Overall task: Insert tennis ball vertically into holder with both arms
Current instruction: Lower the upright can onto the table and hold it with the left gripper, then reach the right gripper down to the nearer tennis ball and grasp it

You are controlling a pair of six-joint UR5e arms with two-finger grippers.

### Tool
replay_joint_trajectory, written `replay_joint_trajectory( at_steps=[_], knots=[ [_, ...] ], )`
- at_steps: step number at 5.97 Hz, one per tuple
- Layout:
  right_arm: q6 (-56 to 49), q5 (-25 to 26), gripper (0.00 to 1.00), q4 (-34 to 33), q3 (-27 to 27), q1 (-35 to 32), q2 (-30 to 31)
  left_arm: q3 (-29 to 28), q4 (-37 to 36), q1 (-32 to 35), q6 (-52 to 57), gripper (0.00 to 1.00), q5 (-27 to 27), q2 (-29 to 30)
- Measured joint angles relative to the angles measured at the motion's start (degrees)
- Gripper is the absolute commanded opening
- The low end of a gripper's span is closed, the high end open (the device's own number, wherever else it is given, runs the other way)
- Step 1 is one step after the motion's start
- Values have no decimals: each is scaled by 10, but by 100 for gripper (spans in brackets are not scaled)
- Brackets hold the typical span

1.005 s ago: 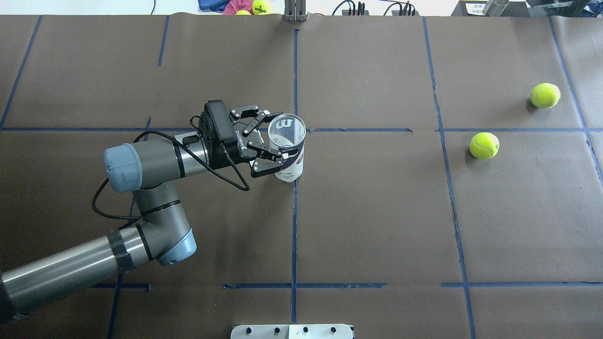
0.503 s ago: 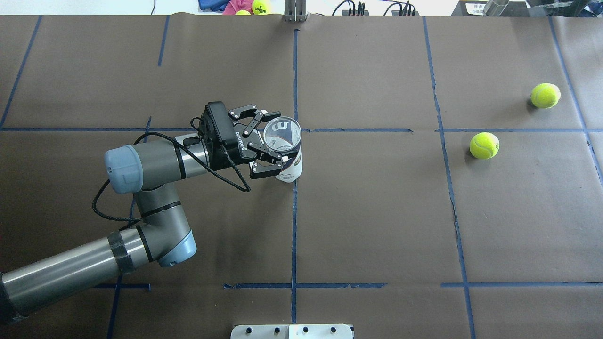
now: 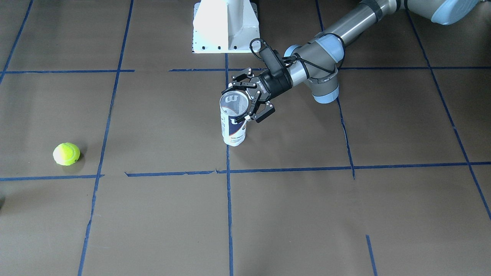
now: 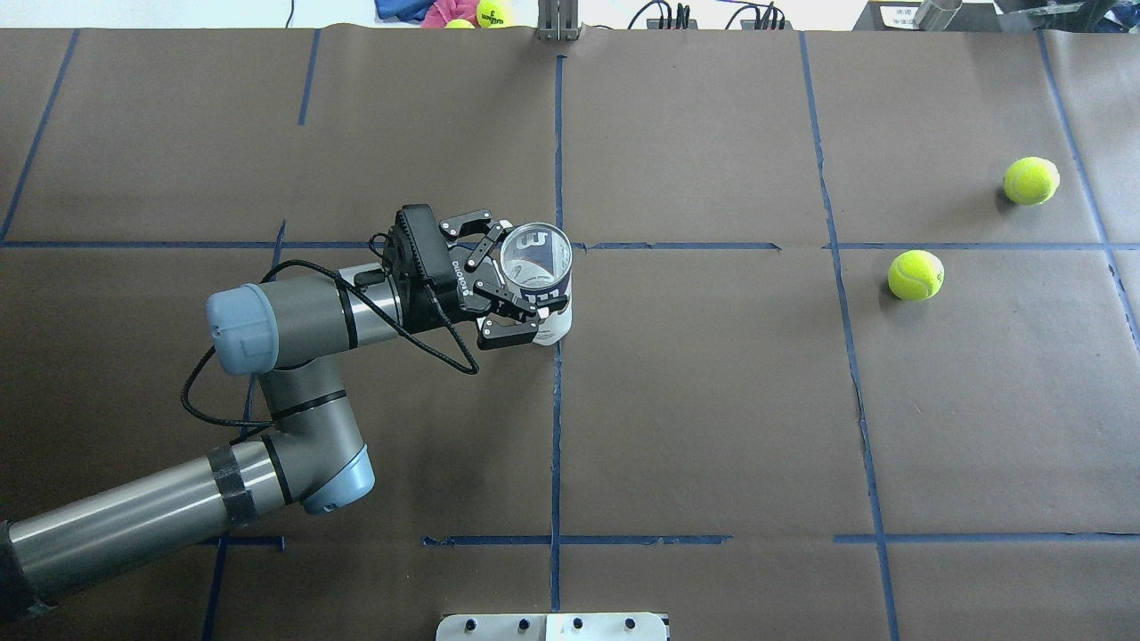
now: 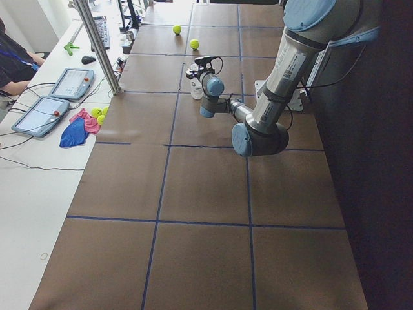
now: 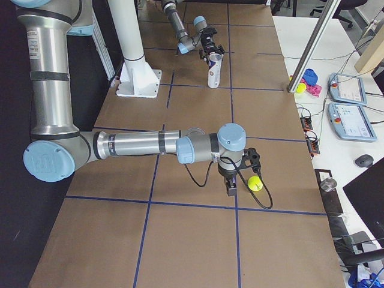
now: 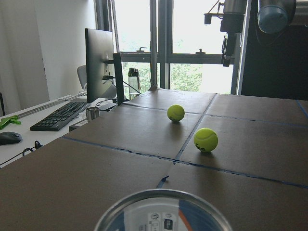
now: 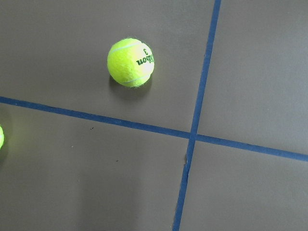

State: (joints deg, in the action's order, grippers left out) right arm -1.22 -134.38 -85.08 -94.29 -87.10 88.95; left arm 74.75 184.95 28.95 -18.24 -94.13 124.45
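Note:
The holder (image 4: 554,313), a clear can with a white and navy label, stands near the table's middle with its open top up and its base on the paper. My left gripper (image 4: 521,271) is open around its upper part from the side. The holder (image 3: 233,128) and the left gripper (image 3: 241,102) also show in the front view. Its rim (image 7: 163,211) fills the bottom of the left wrist view. Two tennis balls (image 4: 916,274) (image 4: 1031,181) lie far right. One ball (image 8: 131,62) lies below the right wrist camera. My right gripper (image 6: 230,187) hangs above a ball (image 6: 255,183); I cannot tell whether it is open.
The white pedestal base (image 3: 226,27) stands at the robot's side of the table. Blue tape lines (image 4: 557,401) cross the brown paper. More balls and cloth (image 4: 463,13) lie beyond the far edge. Tablets and a keyboard (image 5: 61,97) sit on the side desk.
My left gripper has turned a little with the holder in it, and the holder's open top has shifted slightly toward the arm, so it stands more upright. The tennis balls have not moved.

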Motion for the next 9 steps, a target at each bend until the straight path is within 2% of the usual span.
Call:
replay_joint_trajectory(
  at_steps=[1, 3, 6, 7, 9],
  knots=[
    [0, 0, 100, 0, 0, 0, 0, -4, 0, -3, -1, 97, 0, 0],
    [0, 0, 100, 0, 1, 0, 0, -7, 1, -5, -1, 83, 1, 0],
    [2, 0, 100, 0, -2, 13, -6, -7, 1, -6, -13, 84, 2, 1],
    [13, -1, 100, 0, -2, 34, -20, -7, 1, -6, -16, 84, 5, 2],
    [92, 3, 100, 1, -1, 119, -75, -7, 0, -6, -18, 84, 13, 3]
  ],
)
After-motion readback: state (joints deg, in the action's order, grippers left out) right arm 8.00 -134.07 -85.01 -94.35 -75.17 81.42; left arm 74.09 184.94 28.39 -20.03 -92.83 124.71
